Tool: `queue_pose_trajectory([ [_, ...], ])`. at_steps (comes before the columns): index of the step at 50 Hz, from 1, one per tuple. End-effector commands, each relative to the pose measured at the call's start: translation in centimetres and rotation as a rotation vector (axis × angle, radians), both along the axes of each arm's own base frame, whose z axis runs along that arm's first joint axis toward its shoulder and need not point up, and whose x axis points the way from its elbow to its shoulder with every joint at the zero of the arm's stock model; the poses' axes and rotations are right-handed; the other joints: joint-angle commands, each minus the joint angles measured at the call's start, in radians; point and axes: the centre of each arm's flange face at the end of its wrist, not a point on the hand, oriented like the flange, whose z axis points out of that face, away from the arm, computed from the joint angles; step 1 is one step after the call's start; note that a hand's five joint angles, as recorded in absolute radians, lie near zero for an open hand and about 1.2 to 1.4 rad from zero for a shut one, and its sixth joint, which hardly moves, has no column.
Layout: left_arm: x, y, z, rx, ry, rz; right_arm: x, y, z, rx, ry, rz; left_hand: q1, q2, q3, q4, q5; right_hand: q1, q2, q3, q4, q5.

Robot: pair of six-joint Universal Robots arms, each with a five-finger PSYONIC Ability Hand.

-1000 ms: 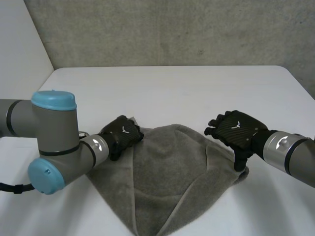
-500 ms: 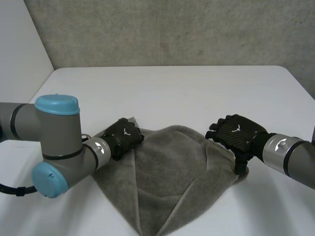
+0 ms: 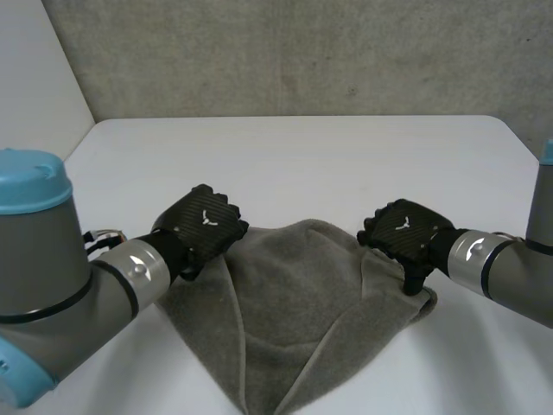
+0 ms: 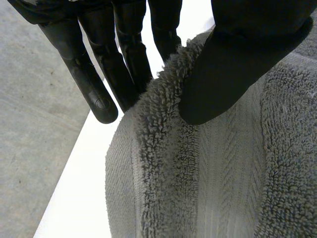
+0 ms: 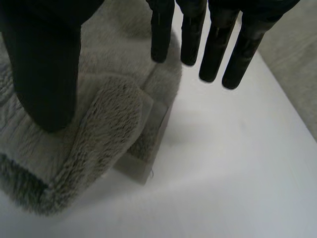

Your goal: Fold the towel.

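In the head view the grey towel (image 3: 294,320) lies rumpled on the white table (image 3: 302,156), close to its near edge and about midway between its left and right edges. The left hand (image 3: 203,229) sits at the towel's far left corner and the right hand (image 3: 402,235) at its far right corner, the two well apart. In the left wrist view the thumb (image 4: 233,59) lies on top of the cloth and the straight fingers (image 4: 94,84) stand behind the raised thick edge, so this hand pinches the towel's edge between thumb and fingers. In the right wrist view it is different — the thumb (image 5: 44,74) presses down on the towel, near a pale label (image 5: 148,148) at the corner. The fingers (image 5: 213,49) are straight, a little spread and apart from the cloth, so this hand is open and grips nothing. Here, I judge, is the risk: if both arms lift the far edge now, only the left corner would come up. The right corner would slip from under the thumb, and the fold would go crooked. The cloth is also bunched — a pull on one side alone could drag the whole towel towards the left edge of the table.
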Motion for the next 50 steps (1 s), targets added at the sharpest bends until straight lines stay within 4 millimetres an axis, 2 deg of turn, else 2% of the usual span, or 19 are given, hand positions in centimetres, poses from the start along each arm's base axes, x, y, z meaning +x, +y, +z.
queue_pose_trajectory([
  [1,1.0,0.1,-0.2,0.013,-0.008,0.028,0.4,-0.3,-2.2,-0.044,0.145,0.103,0.158,0.159,0.159,0.159,0.158,0.359,0.305,0.304,0.305,0.315],
  [5,1.8,-0.7,-0.4,0.016,-0.012,0.062,0.7,-0.2,-2.9,-0.031,0.16,0.126,0.219,0.221,0.22,0.22,0.219,0.75,0.697,0.695,0.696,0.706],
  [6,1.8,-0.7,-0.4,0.016,-0.012,0.062,1.2,-0.4,-2.5,-0.044,0.159,0.134,0.22,0.221,0.221,0.22,0.22,1.058,1.005,1.003,1.004,1.015],
  [12,1.1,-3.9,2.5,-0.151,0.059,0.079,3.1,-3.2,3.3,-0.224,0.031,0.074,0.36,0.361,0.361,0.361,0.36,1.063,1.01,1.008,1.009,1.02],
  [14,0.3,-6.9,6.5,-0.331,0.144,0.105,3.7,-4.2,5.5,-0.282,-0.048,0.037,0.36,0.361,0.361,0.361,0.36,1.063,1.01,1.008,1.009,1.02],
  [15,0.3,-6.9,6.5,-0.332,0.144,0.105,4.0,-5.4,8.4,-0.36,-0.154,-0.01,0.36,0.361,0.361,0.361,0.36,1.063,1.01,1.008,1.009,1.02],
  [17,-0.2,-9.8,12.2,-0.533,0.253,0.155,4.0,-6.7,11.0,-0.433,-0.258,-0.069,0.36,0.361,0.361,0.361,0.36,1.063,1.01,1.008,1.009,1.02],
  [18,-0.2,-9.8,12.3,-0.534,0.254,0.156,3.8,-7.9,13.8,-0.513,-0.377,-0.137,0.36,0.361,0.361,0.361,0.36,1.063,1.01,1.008,1.009,1.02],
  [19,-0.3,-11.0,15.2,-0.622,0.324,0.195,3.8,-7.9,13.8,-0.514,-0.378,-0.137,0.36,0.361,0.361,0.361,0.36,1.063,1.01,1.008,1.009,1.02],
  [20,-0.3,-11.1,15.2,-0.622,0.325,0.195,3.3,-8.7,16.3,-0.596,-0.489,-0.21,0.36,0.361,0.361,0.361,0.36,1.063,1.01,1.008,1.009,1.02],
  [21,-0.3,-12.0,18.0,-0.69,0.415,0.232,2.6,-9.3,18.4,-0.669,-0.594,-0.286,0.36,0.361,0.361,0.361,0.36,1.063,1.01,1.008,1.009,1.02],
  [22,-0.1,-12.6,20.7,-0.739,0.521,0.268,2.6,-9.3,18.4,-0.669,-0.595,-0.287,0.36,0.361,0.361,0.361,0.36,1.063,1.01,1.008,1.009,1.02],
  [24,0.2,-13.0,22.6,-0.752,0.625,0.292,1.7,-9.3,20.9,-0.78,-0.701,-0.363,0.36,0.361,0.361,0.361,0.36,1.063,1.01,1.008,1.009,1.02],
  [27,1.0,-13.4,24.7,-0.718,0.801,0.311,1.5,-9.0,21.1,-0.792,-0.707,-0.373,0.36,0.361,0.361,0.361,0.36,1.063,1.01,1.008,1.009,1.02],
  [31,1.9,-14.5,23.1,-0.608,0.866,0.337,1.8,-8.4,18.8,-0.714,-0.668,-0.337,0.36,0.361,0.361,0.361,0.36,1.063,1.01,1.008,1.009,1.02],
  [36,3.0,-14.6,14.3,-0.314,0.764,0.428,2.4,-7.2,13.9,-0.557,-0.579,-0.249,0.36,0.361,0.361,0.361,0.36,1.063,1.01,1.008,1.009,1.02],
  [37,3.0,-14.6,14.3,-0.314,0.764,0.428,2.3,-6.8,11.9,-0.482,-0.545,-0.225,0.36,0.361,0.361,0.361,0.36,1.063,1.01,1.008,1.009,1.02],
  [44,4.0,-11.0,0.8,0.028,0.553,0.475,-0.4,-5.1,4.8,-0.192,-0.396,-0.264,0.36,0.361,0.361,0.361,0.36,1.063,1.01,1.008,1.009,1.02],
  [50,4.3,-8.2,-3.8,0.166,0.484,0.449,-1.9,-1.8,-1.3,-0.015,-0.136,-0.229,0.36,0.361,0.361,0.361,0.36,1.063,1.01,1.008,1.009,1.02],
])
